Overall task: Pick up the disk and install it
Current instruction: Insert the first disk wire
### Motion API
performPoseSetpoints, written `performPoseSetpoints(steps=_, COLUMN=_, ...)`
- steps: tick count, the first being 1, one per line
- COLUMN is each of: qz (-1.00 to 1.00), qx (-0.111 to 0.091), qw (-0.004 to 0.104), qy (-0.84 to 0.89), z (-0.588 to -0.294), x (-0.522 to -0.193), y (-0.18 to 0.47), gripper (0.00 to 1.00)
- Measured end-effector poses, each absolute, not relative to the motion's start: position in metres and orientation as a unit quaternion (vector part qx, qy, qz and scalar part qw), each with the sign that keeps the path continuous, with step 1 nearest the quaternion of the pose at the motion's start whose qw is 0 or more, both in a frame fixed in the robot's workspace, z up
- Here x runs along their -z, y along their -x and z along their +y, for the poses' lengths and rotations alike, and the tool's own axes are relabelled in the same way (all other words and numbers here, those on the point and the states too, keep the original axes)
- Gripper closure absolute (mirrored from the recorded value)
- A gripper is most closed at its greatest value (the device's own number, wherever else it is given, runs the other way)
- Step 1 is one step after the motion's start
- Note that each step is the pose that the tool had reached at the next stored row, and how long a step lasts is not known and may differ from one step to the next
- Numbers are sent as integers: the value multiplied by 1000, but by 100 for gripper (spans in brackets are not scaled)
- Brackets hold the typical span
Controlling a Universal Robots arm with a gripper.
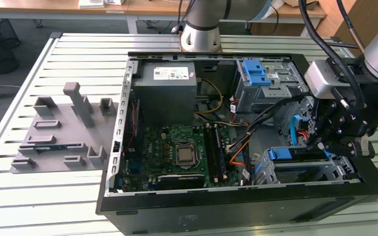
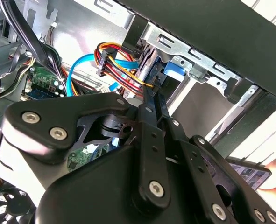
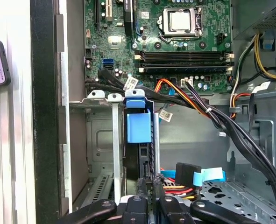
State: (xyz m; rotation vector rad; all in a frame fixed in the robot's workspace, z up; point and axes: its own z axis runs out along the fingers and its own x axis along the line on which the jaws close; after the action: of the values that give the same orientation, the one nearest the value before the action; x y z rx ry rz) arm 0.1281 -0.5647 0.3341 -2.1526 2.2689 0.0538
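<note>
While the gripper [image 1: 338,142] hangs over the drive cage [image 1: 307,169] inside the case [image 1: 241,206], the exterior view shows the disk [image 1: 284,155] seated in that cage, its blue tab up, with the power supply [image 1: 169,88] at the case's far end. In the second wrist view the gripper [image 2: 149,100] points at the blue tab [image 2: 173,69] beside the cage wall; fingers look pressed together, empty. In the first wrist view the disk [image 3: 138,126] stands on edge between the cage rails, cables [image 3: 189,179] just beside it. I judge it stiff, fairly heavy, shock-sensitive; the carrier tab is the safest hold.
</note>
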Motion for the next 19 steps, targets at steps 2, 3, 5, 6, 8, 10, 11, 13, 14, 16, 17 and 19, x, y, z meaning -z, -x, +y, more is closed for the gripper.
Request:
performPoseSetpoints(steps=2, qz=725, qx=-17, qw=7, qy=688, z=-565, x=-335, y=-128, gripper=84)
performPoseSetpoints(steps=3, qz=725, qx=-17, qw=7, qy=688, z=-565, x=-335, y=-128, gripper=84)
performPoseSetpoints(steps=5, qz=725, qx=-18, qw=7, qy=688, z=-565, x=-335, y=-128, gripper=84)
performPoseSetpoints(steps=6, qz=725, qx=-18, qw=8, qy=688, z=-565, x=-335, y=-128, gripper=84)
performPoseSetpoints(steps=8, qz=725, qx=-18, qw=8, qy=688, z=-565, x=-335, y=-128, gripper=84)
performPoseSetpoints(steps=10, qz=726, qx=-18, qw=8, qy=687, z=-565, x=-335, y=-128, gripper=84)
performPoseSetpoints(steps=11, qz=727, qx=-18, qw=8, qy=687, z=-565, x=-335, y=-128, gripper=84)
performPoseSetpoints(steps=13, qz=727, qx=-18, qw=8, qy=686, z=-565, x=-335, y=-128, gripper=84)
performPoseSetpoints(steps=14, qz=727, qx=-18, qw=8, qy=686, z=-565, x=-335, y=-128, gripper=84)
performPoseSetpoints(steps=16, qz=727, qx=-19, qw=9, qy=686, z=-565, x=-334, y=-128, gripper=84)
performPoseSetpoints(steps=17, qz=727, qx=-19, qw=9, qy=686, z=-565, x=-334, y=-128, gripper=84)
performPoseSetpoints(steps=19, qz=727, qx=-20, qw=9, qy=686, z=-565, x=-334, y=-128, gripper=84)
